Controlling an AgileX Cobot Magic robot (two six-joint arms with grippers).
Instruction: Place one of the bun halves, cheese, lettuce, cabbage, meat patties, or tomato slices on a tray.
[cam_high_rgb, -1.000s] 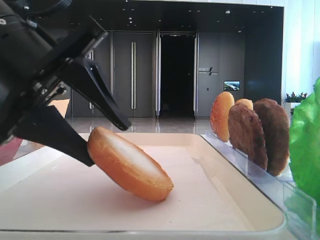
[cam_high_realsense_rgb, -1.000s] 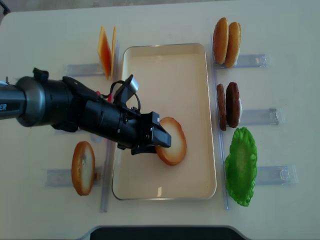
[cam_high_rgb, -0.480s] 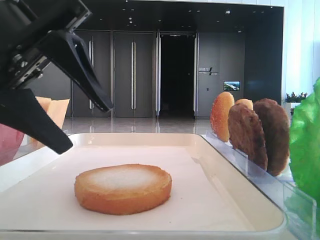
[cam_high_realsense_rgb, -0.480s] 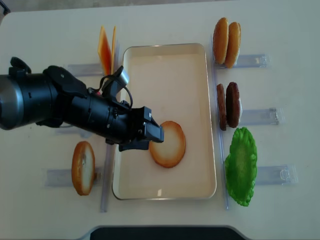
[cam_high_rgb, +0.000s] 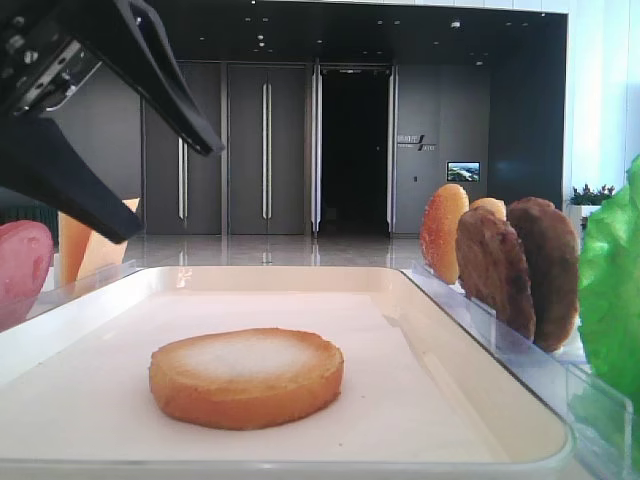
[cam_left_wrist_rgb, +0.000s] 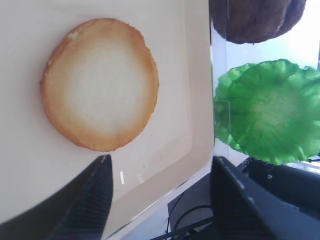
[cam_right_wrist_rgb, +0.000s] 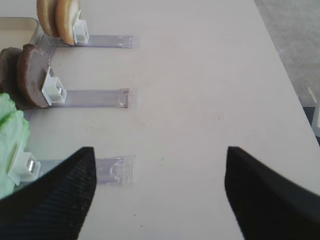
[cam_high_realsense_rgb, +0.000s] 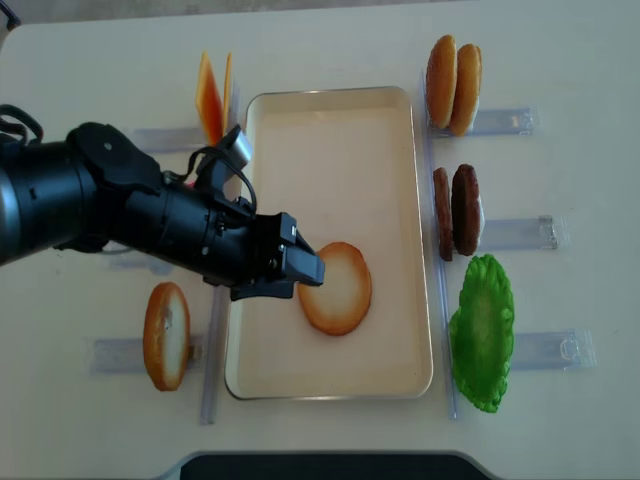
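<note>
Since a second ago, your left gripper (cam_high_realsense_rgb: 300, 268) has let go of the bun (cam_high_realsense_rgb: 335, 288) and lifted clear; its jaws stand spread wide, holding nothing. You can see the bun lying flat on the tray (cam_high_realsense_rgb: 340, 100) instead of tilted on edge, pale toasted face up, crust down. It is oval, its long axis running roughly from 12 to 6 o'clock. It sits toward 6 o'clock of the tray's middle in the overhead view, with the gripper tips just at its 9 o'clock edge, above it and not touching.

At 3 o'clock of the tray, outside its rim, two more buns (cam_high_realsense_rgb: 453, 84), the patties (cam_high_realsense_rgb: 457, 210) and the lettuce (cam_high_realsense_rgb: 482, 332) stand on edge in clear racks (cam_high_realsense_rgb: 520, 233). At 9 o'clock stand the cheese (cam_high_realsense_rgb: 212, 100) and another bun half (cam_high_realsense_rgb: 166, 335).

Your right gripper (cam_right_wrist_rgb: 160, 192) hangs spread over bare table (cam_right_wrist_rgb: 200, 90), nothing between its jaws.
</note>
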